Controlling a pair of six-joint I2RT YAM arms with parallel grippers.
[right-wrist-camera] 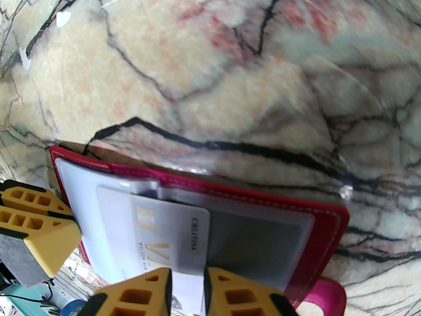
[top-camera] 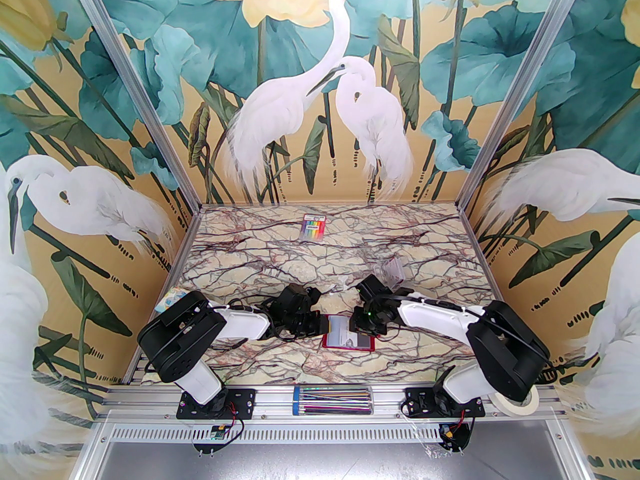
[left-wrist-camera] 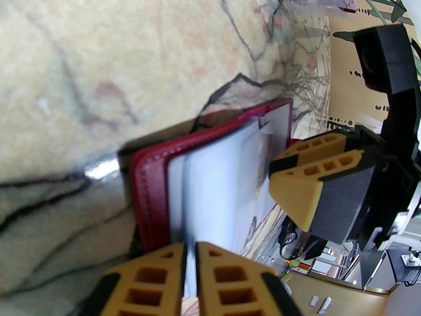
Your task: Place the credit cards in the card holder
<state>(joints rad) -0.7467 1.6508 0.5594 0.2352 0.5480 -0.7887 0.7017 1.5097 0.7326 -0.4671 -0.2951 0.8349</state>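
Dark red leather-look card holder (top-camera: 362, 341) lies open on the veined marble-print table (top-camera: 300, 263), near-centre, between both arms; left gripper (left-wrist-camera: 190, 252) is pressed together on the edge of a clear sleeve (left-wrist-camera: 217, 183), holding that page up off the cover; right gripper (right-wrist-camera: 187, 275) pinches the near end of a pale silvery credit card with gold lettering (right-wrist-camera: 171, 229); the card lies over the holder's left page, far end at a sleeve mouth; how far in, cannot tell; pink snap tab (right-wrist-camera: 324, 293) sticks out at the right edge.
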